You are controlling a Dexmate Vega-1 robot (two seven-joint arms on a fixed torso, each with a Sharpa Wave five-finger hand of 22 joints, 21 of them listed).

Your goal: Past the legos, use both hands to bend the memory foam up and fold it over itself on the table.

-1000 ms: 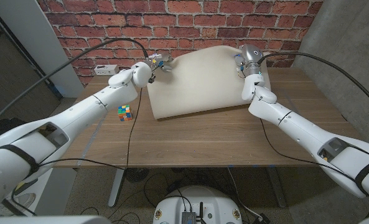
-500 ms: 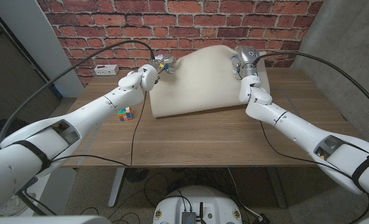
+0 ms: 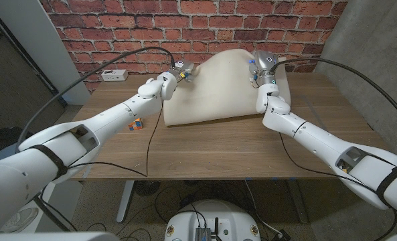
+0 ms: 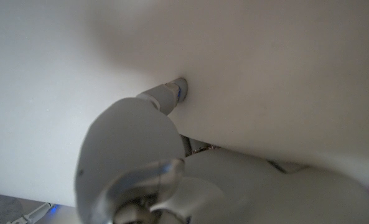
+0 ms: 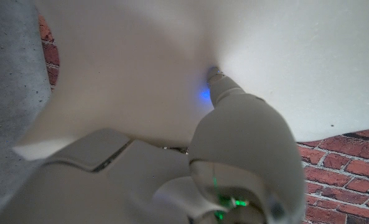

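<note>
with the far edge lifted into a hump, the memory foam (image 3: 215, 90) sits at the back of the desk (image 3: 205, 147), near edge resting down. the left hand (image 3: 179, 72) and right hand (image 3: 260, 70) hold its raised far corners, fingers (image 4: 172, 93) pressed into the foam, presumably to bend it over. the legos (image 3: 136, 123) lie apart by the left arm.

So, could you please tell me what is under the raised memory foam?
The memory foam arches up between both hands; its near edge lies on the table. Beneath the arch is hidden.
</note>
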